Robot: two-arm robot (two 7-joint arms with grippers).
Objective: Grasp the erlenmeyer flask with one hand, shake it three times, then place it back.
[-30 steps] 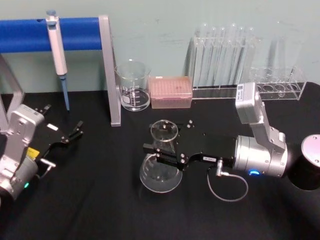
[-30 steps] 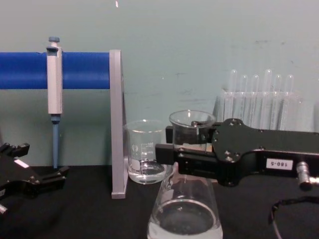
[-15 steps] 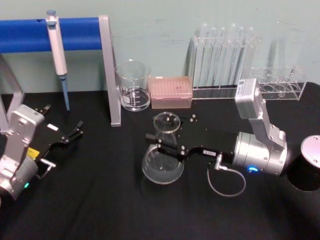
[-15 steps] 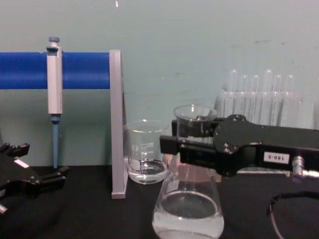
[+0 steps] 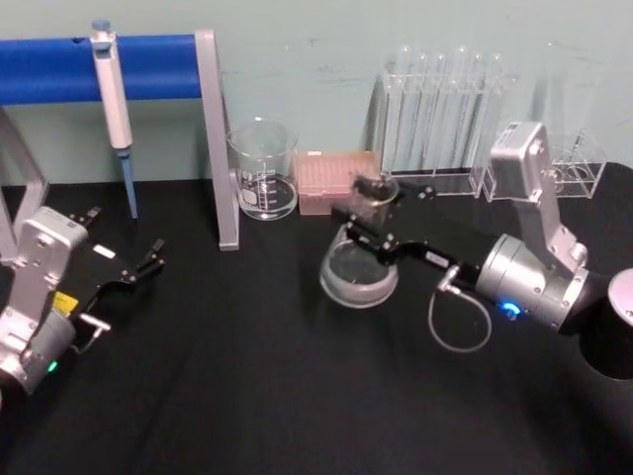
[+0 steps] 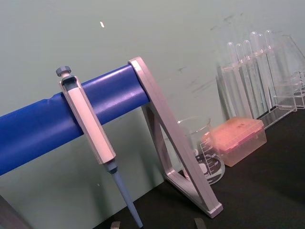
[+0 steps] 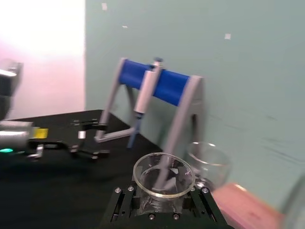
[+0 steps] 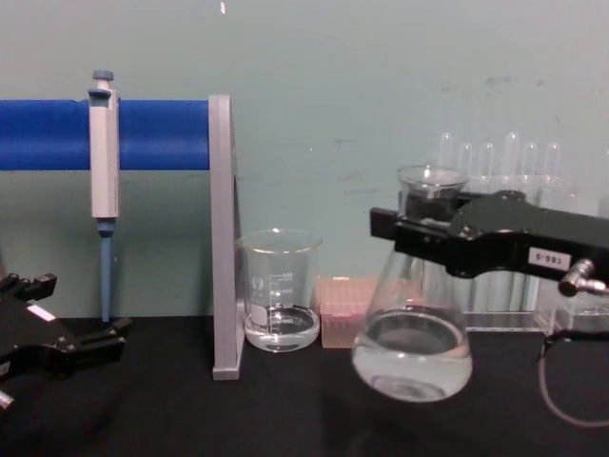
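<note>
Black cloth covers the table [image 5: 247, 396], with a pale green wall [image 8: 381, 76] behind it. At the back left, a grey frame [image 5: 220, 139] carries a blue bar [image 5: 148, 65], and 1 pipette [image 5: 112, 84] hangs from the bar with its tip pointing down. Just right of the frame's upright stands a straight-sided glass beaker [image 8: 279, 290] with printed graduations and a shallow layer of clear liquid in its bottom. Beside the beaker sits a pink tip box [image 5: 334, 183]. Further right a clear rack [image 5: 445, 129] holds tall glass test tubes upright against the wall.

Glass of the erlenmeyer flask [image 8: 411, 328] shows in front of the tip box and the tube rack, raised off the table. A little clear liquid lies pooled in its wide base, and the chest view catches the base slightly from above. The right claw [image 8: 409, 231] reaches in from the right at neck height, its flat black fingers pinching the flask's narrow neck just under the rim. The cone hangs below the fingers and the open mouth stands above them. A small white numbered label [image 8: 544, 257] sits on the claw's body, and the silver wrist [image 5: 524, 287] lies behind it.

At the table's left edge the left claw [image 5: 143, 265] rests low, well apart from the flask, with its 2 fingers spread and nothing between them.
</note>
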